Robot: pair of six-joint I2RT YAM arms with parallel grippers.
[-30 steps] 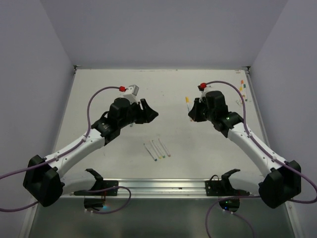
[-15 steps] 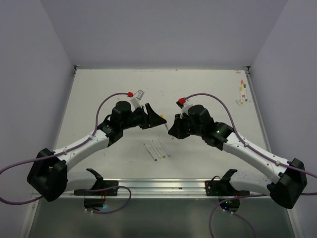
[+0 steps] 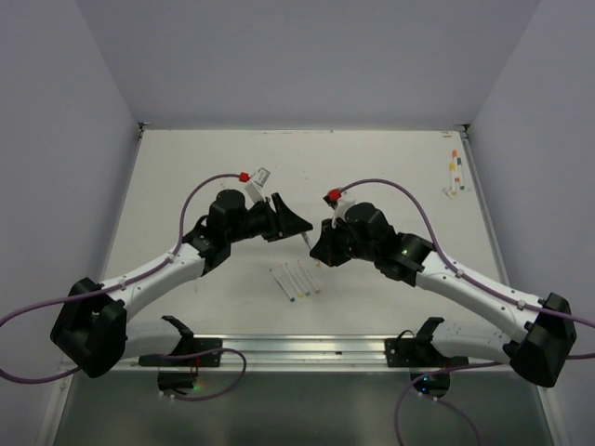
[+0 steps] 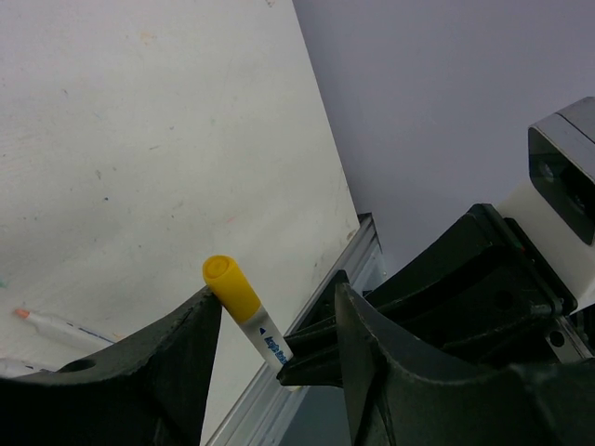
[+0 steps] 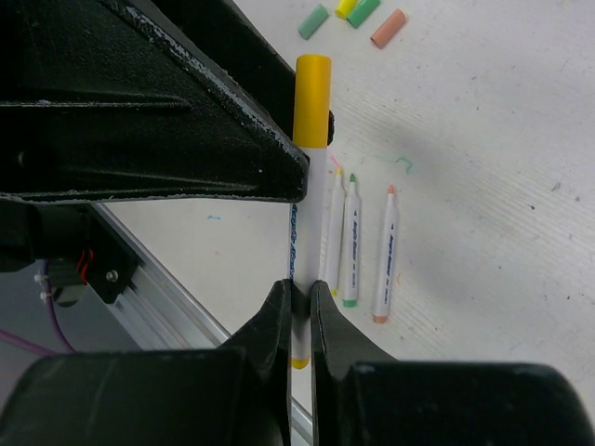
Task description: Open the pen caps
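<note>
Yellow cap [image 4: 232, 289] tops a pen [image 5: 310, 214] clamped in the right gripper [image 5: 299, 295], and sits between the parted, unclenched fingers of the left gripper [image 4: 274, 302]; four uncapped pens [image 5: 358, 251] lie on the table [image 4: 139, 139] below.

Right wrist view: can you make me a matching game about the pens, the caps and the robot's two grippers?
Things:
1. yellow-capped pen
2. left gripper
3. four uncapped pens
4. loose caps

States:
A. lying side by side on the table
B. jaws open, one on each side of the yellow cap
C. lying on their own, off any pen
D. clamped in the right gripper, whose jaws are shut on its barrel

Pairs: 1-D, 2-B, 3-A, 4-C
</note>
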